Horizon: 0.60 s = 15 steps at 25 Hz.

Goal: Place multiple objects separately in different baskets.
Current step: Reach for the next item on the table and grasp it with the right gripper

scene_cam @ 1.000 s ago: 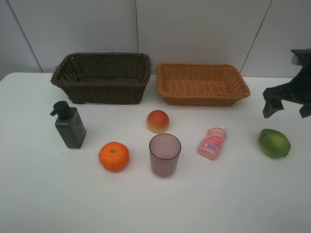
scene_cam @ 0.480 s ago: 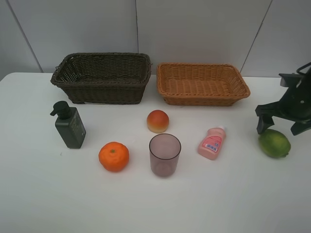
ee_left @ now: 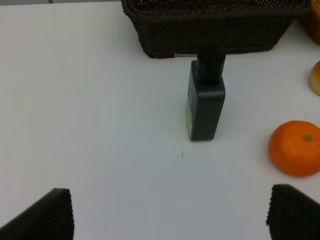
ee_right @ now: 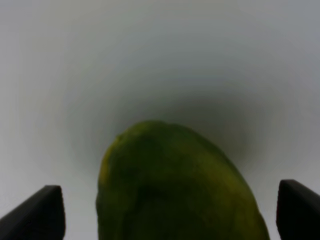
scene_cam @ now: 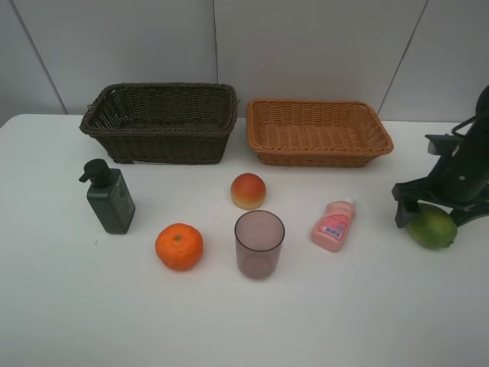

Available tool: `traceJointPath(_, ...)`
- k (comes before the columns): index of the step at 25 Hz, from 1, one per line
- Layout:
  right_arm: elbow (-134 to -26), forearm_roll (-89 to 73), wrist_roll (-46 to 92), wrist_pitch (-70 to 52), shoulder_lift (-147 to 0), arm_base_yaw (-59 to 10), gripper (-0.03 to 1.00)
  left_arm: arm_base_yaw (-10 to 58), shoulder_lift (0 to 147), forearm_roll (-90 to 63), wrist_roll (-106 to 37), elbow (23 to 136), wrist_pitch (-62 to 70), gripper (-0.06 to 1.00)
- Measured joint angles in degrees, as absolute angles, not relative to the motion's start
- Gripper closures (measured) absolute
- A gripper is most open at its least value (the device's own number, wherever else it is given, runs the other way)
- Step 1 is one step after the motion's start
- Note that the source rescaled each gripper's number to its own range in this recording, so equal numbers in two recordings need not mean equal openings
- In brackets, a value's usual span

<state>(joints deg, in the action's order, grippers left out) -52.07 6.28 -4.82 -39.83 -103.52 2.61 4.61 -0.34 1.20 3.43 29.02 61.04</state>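
A green oval fruit (scene_cam: 432,228) lies at the table's right side, and my right gripper (scene_cam: 442,215) stands open straddling it from above, one finger on each side, not touching. The right wrist view shows that fruit (ee_right: 175,185) between the fingertips (ee_right: 37,210). A dark green pump bottle (scene_cam: 110,198) stands at the left, also seen in the left wrist view as the bottle (ee_left: 205,102). An orange mandarin (scene_cam: 179,246), a purplish cup (scene_cam: 259,244), a peach (scene_cam: 248,190) and a pink bottle (scene_cam: 332,225) sit mid-table. My left gripper (ee_left: 170,215) hangs open over bare table.
A dark brown basket (scene_cam: 160,122) and a lighter orange-tan basket (scene_cam: 317,131) stand side by side at the back, against the white wall. Bare white tabletop stretches along the front.
My right gripper has come down from above and to the right and now straddles the green fruit. Nothing else has moved.
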Motion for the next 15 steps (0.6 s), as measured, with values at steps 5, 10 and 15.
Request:
traceJointPath(5, -51.87, 6.28, -4.82, -39.34, -103.52, 2.55, 0.17, 4.61, -0.34, 1.20, 3.43, 29.02, 61.04, -0.06)
traceJointPath(10, -49.84, 6.38, -4.82, -37.42, -103.59, 2.55, 0.17, 4.61, -0.34, 1.20, 3.43, 29.02, 61.04, -0.06)
traceJointPath(15, -49.70, 6.38, -4.88, -36.17, -103.65, 2.55, 0.21, 4.61, -0.34, 1.20, 3.43, 29.02, 61.04, -0.06)
